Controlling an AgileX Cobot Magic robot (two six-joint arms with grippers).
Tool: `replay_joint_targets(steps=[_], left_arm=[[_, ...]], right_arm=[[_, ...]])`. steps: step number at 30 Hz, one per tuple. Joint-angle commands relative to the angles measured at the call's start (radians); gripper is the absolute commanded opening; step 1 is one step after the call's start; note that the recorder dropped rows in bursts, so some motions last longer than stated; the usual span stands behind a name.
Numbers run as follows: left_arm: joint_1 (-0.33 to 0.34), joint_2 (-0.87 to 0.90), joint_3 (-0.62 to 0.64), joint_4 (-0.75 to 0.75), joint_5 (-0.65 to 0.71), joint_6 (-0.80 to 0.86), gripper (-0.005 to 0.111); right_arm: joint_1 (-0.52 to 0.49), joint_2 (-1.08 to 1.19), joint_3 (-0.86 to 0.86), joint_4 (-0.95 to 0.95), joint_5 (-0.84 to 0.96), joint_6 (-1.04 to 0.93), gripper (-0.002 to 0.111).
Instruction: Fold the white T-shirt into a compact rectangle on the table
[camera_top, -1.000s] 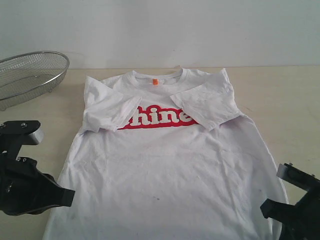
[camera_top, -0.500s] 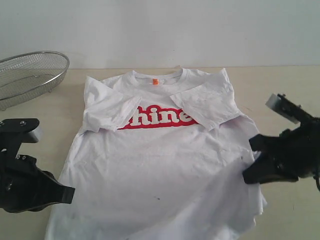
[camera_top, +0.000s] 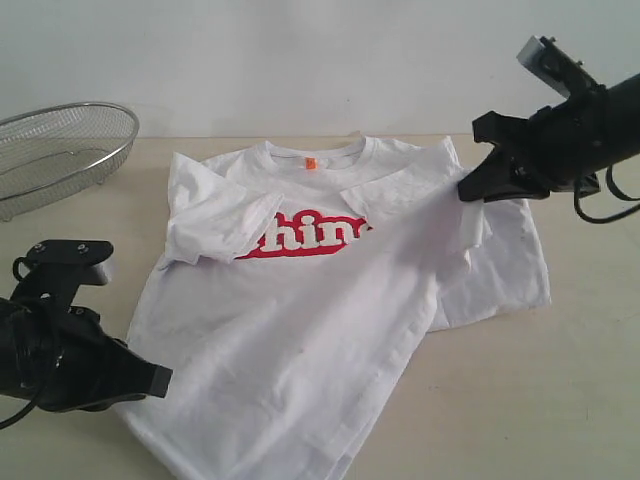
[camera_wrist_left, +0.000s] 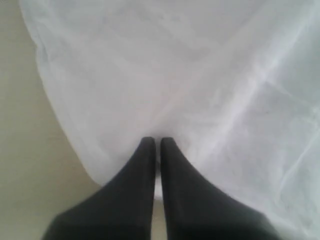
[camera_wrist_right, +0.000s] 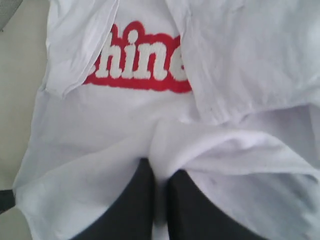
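**Pinching shirt (camera_top: 300, 330) at one corner, raised**

Shows shirt face-up on table (camera_top: 570, 400), collar toward the far wall, most of the body flat mid-table. White cotton, short sleeves, faint grey specks on the lower front. Carries a red chest band (camera_top: 300, 240) with white lettering: reads "hin" in the exterior view with the rest covered by cloth, "hine" in the right wrist view. Small orange tag (camera_top: 310, 162) inside the collar. Sleeve on the left arm's side folded inward over the chest, touching the band's end.

Lower corner on the right arm's side held up off the table near that side's shoulder, with cloth draping from it in a diagonal sheet across the chest. Leaves a doubled flap lying flat on the table below the raised corner.

Right gripper (camera_top: 468, 190) clenched on that raised corner, with white cloth bunched between the fingers in the right wrist view. Left gripper (camera_wrist_left: 156, 142) low at the table, jaws closed and empty near the other lower corner.

Wire basket (camera_top: 60, 145) at the far corner on the left arm's side, apart from the shirt.
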Motion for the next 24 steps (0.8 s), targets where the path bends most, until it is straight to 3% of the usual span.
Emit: replay_joint_targets(steps=[1, 14, 21, 24], left_arm=[[-0.005, 0.0, -0.016, -0.003, -0.011, 0.008, 0.005], [-0.005, 0.0, -0.025, -0.007, -0.04, 0.008, 0.005], [-0.005, 0.0, -0.025, -0.007, -0.048, -0.006, 0.005], [-0.005, 0.0, -0.025, -0.007, -0.048, -0.008, 0.005]], right_arm=[[0.014, 0.117, -0.162, 0.021, -0.021, 0.001, 0.0], [0.058, 0.479, -0.743, -0.024, -0.034, 0.216, 0.0], [0.071, 0.633, -0.919, -0.085, -0.048, 0.27, 0.001], [0.069, 0.671, -0.949, -0.087, -0.068, 0.262, 0.015]])
